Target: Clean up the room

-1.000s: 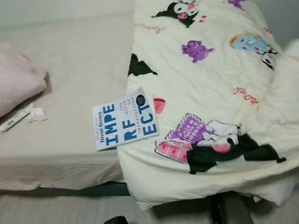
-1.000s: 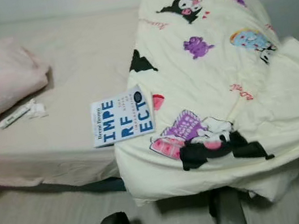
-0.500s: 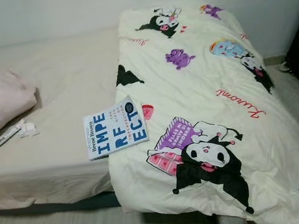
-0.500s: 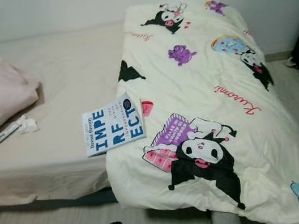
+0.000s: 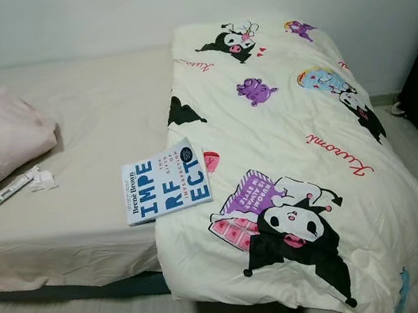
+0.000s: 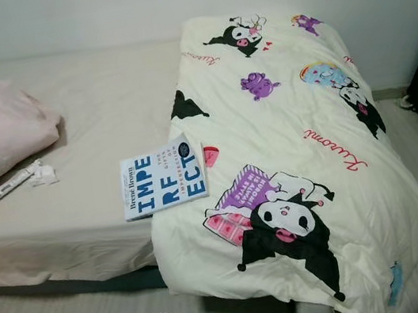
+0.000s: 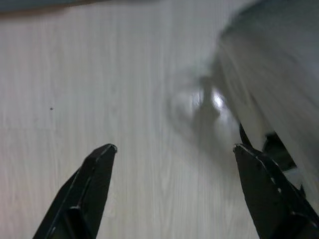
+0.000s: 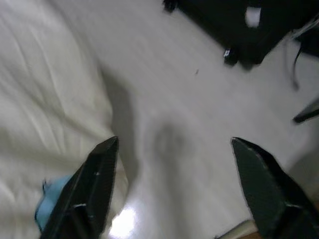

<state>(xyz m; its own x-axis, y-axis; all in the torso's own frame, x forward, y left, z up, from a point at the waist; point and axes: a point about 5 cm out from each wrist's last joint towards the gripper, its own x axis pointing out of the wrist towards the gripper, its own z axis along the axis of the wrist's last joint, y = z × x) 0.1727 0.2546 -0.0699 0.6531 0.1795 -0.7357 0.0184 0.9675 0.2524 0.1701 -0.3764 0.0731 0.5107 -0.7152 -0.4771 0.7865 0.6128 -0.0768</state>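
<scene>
Left gripper (image 7: 174, 149) and right gripper (image 8: 174, 142) hang above the pale wood-grain floor (image 7: 124, 74), jaws spread wide, holding nothing. A soft cartoon-print comforter (image 5: 288, 151) drapes the bed (image 5: 94, 143); a glossy paperback book (image 5: 165, 184) lies flat at its edge.

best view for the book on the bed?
Either eye view: the book lies flat on the bed, cover up, against the blanket edge. Both wrist views face floor, no book.

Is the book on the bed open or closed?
Closed. The book lies flat, front cover up, one edge resting on the cartoon-print blanket.
</scene>
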